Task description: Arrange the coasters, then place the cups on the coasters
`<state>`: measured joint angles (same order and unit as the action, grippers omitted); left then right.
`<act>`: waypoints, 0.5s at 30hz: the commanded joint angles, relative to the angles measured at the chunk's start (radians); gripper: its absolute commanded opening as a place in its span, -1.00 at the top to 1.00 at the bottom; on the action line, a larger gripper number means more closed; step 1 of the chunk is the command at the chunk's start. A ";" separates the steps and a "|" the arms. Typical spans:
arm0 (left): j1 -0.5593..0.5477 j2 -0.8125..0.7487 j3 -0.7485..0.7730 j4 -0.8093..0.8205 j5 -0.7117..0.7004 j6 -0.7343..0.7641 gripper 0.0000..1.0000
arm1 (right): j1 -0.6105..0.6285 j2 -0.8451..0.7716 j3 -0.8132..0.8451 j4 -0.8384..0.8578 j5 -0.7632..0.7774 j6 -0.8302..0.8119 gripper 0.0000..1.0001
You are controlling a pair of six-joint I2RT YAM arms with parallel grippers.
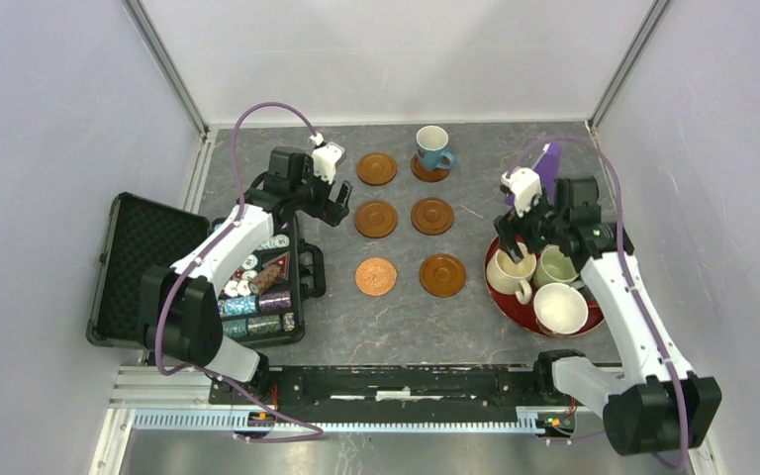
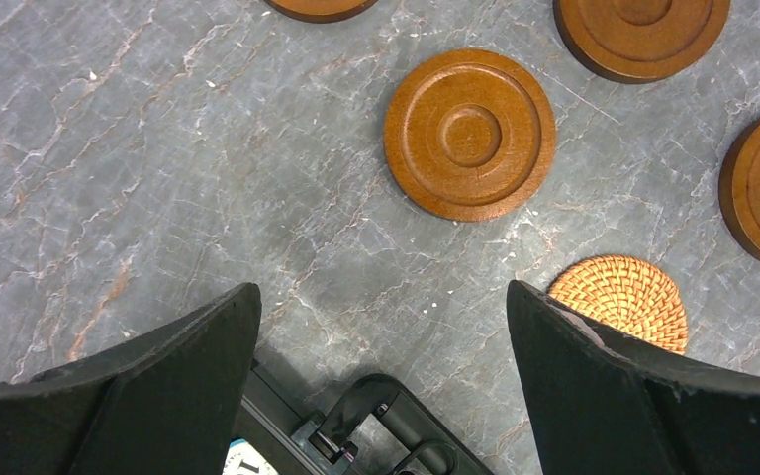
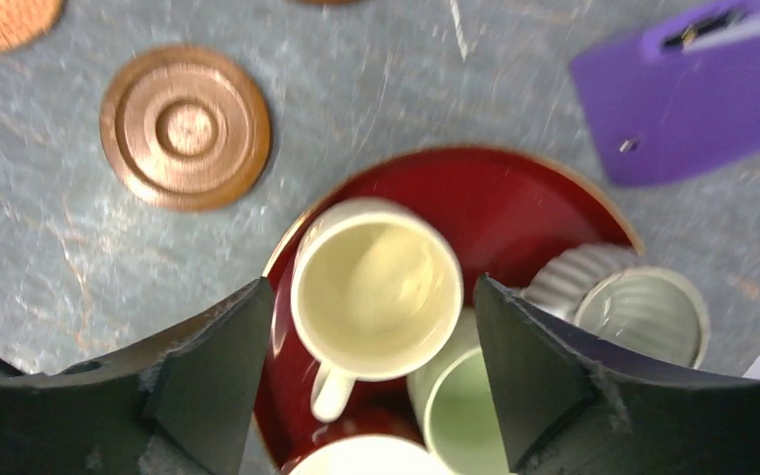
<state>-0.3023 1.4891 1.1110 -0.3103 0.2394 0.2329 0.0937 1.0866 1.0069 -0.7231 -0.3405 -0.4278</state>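
At the centre of the bench (image 1: 475,341), six coasters (image 1: 376,218) lay in two columns of three, all apart from one another, with the copper-orange coaster (image 1: 376,276) at the 7 o'clock corner. A blue cup (image 1: 433,146) stood on the coaster at the 1 o'clock corner; the other five were bare. The left gripper (image 1: 336,203) hovered at 9 o'clock of the grid, jaws wide apart and holding nothing, beside an open black case (image 1: 148,267). At 3 o'clock, a red tray (image 1: 515,312) held a cream cup (image 1: 511,269), a pale green cup (image 1: 557,264), a white cup (image 1: 561,308) and a grey striped cup (image 3: 638,312). The right gripper (image 1: 522,242) hung over the cream cup, its jaws open on either side of the rim without touching it. A purple object (image 1: 548,163) lay at 12 o'clock of the tray
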 commanded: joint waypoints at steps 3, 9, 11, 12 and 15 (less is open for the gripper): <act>-0.006 0.010 -0.011 0.045 0.056 -0.049 -1.00 | -0.001 -0.103 -0.139 -0.083 0.096 -0.006 -0.45; -0.011 0.019 0.012 0.033 0.058 -0.049 -1.00 | -0.001 -0.123 -0.159 -0.086 0.147 -0.013 -0.24; -0.012 0.018 0.016 0.031 0.055 -0.046 -1.00 | -0.001 -0.114 -0.147 -0.105 0.151 -0.034 -0.20; -0.014 0.018 0.017 0.030 0.055 -0.044 -1.00 | 0.000 -0.109 -0.143 -0.125 0.151 -0.053 -0.19; -0.013 0.014 0.017 0.026 0.051 -0.040 -1.00 | 0.000 -0.082 -0.140 -0.185 0.163 -0.108 -0.16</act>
<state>-0.3111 1.5051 1.1038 -0.3050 0.2718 0.2325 0.0937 0.9852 0.8375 -0.8417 -0.2085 -0.4622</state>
